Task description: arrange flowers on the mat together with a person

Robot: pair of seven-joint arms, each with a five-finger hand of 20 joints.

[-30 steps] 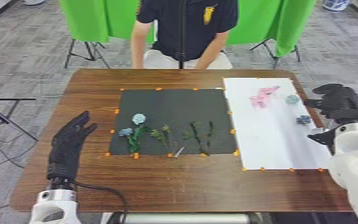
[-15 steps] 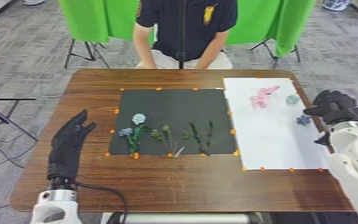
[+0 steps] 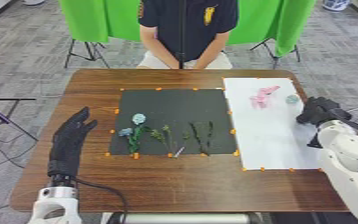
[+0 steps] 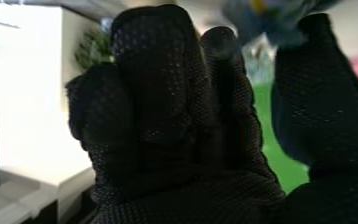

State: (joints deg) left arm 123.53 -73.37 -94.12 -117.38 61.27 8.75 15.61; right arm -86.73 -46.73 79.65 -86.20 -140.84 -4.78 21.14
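My right hand (image 3: 320, 111) is at the right edge of the white mat (image 3: 269, 137), over the spot of the dark blue flower. In the right wrist view my right hand (image 4: 180, 185) is nearly shut, with the blurred blue flower (image 4: 264, 22) between thumb tip and fingertips; contact I cannot tell. Pink flowers (image 3: 262, 98) and a pale green flower (image 3: 292, 99) lie on the white mat's far part. The black mat (image 3: 171, 105) holds a light blue flower (image 3: 139, 119), another blue flower (image 3: 126, 132) and several green stems (image 3: 199, 137). My left hand (image 3: 69, 140) is open, left of the black mat.
Orange markers (image 3: 233, 131) line both mats. The brown table (image 3: 184, 185) extends in front of them. A person sits at the far side with hands together, away from the flowers. A dark cable (image 3: 104, 188) lies near my left forearm.
My right hand has moved left and nearer, from beyond the white mat's right edge to over it, now covering the dark blue flower. My left hand has shifted slightly.
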